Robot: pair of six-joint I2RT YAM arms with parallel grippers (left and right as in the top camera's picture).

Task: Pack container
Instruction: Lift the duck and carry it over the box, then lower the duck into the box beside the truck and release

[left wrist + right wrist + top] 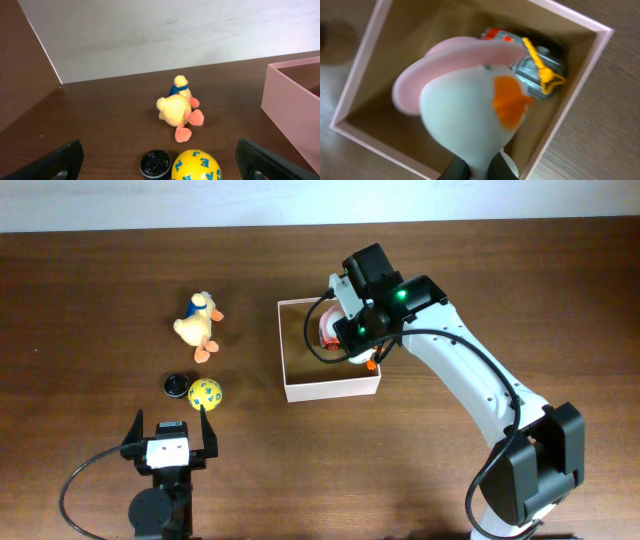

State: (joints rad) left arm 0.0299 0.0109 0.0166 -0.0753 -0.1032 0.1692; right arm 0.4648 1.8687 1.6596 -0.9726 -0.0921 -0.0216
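Nearest, at the lower left of the overhead view, the left gripper (170, 417) is held well above the table (80, 300) with its fingers spread wide and nothing between them. Just above it lie a yellow ball (205, 394) with blue letters and a small black cap (176, 385), nearly touching. A little further up, a plush duck (198, 323) lies on its own.

Right of centre sits the box (330, 388), square and shallow, with pale pink walls and a brown inside. The right gripper (479, 169) hangs over its open top, fingers clamped on the lower end of a white toy bird (465, 115) with a pink hat and an orange beak. The bird looks to be above the floor of the box, not resting on it. Below, in the far corner of the box, lies a grey and red toy (540, 70) with a yellow piece on it.

The box looks like thin cardboard: light, fairly stiff at the walls, and likely to skid on the smooth wood if knocked. A wall's top edge, pinched from above, seems the only good hold. Better to lower things in without touching the rim.
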